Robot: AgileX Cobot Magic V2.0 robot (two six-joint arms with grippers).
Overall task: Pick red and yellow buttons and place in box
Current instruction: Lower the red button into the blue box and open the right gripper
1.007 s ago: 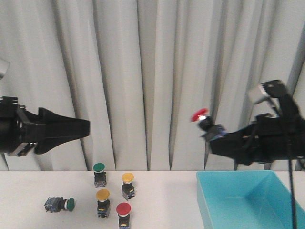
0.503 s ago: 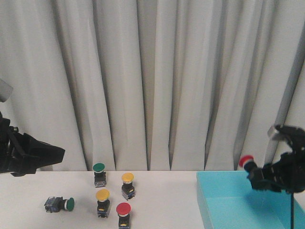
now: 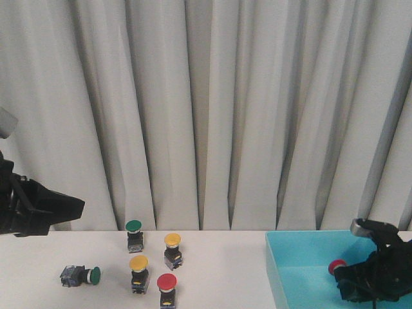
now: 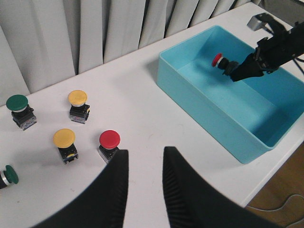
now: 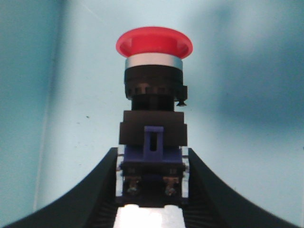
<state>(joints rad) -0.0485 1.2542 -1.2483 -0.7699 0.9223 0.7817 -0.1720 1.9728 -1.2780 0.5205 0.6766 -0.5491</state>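
Right wrist view: my right claw [image 5: 151, 190] is pinching the blue-black base of a red button [image 5: 153, 95], cap pointing away from my fingers, turquoise floor of the box [image 5: 247, 142] behind it.
Right claw, place: low inside the box [image 3: 283, 257], at its far right side in the front view; whether the button [image 3: 337, 266] touches the floor, I cannot tell.
Left claw: my left claw [image 4: 141, 173] is mostly shut and holds nothing, hovering above the table [image 4: 142, 109].
Just ahead of left claw: a second red button [image 4: 109, 144], upright, nearest my fingertips.
Beyond that: two yellow buttons, one [image 4: 65, 144] beside the red, one [image 4: 78, 103] farther off.
Not wanted: a green button [image 4: 19, 108] standing farthest off, another green one [image 4: 7, 175] lying on its side at the picture's edge.
Step in hand: as I judge it, delivery of the first red button, release not yet made.
Remaining: five buttons on the table, none yet loose in the box.
Next move calls for: spreading my right claw to drop the button, then lifting clear of the box wall; my left claw is well placed to descend on the nearest red cap.
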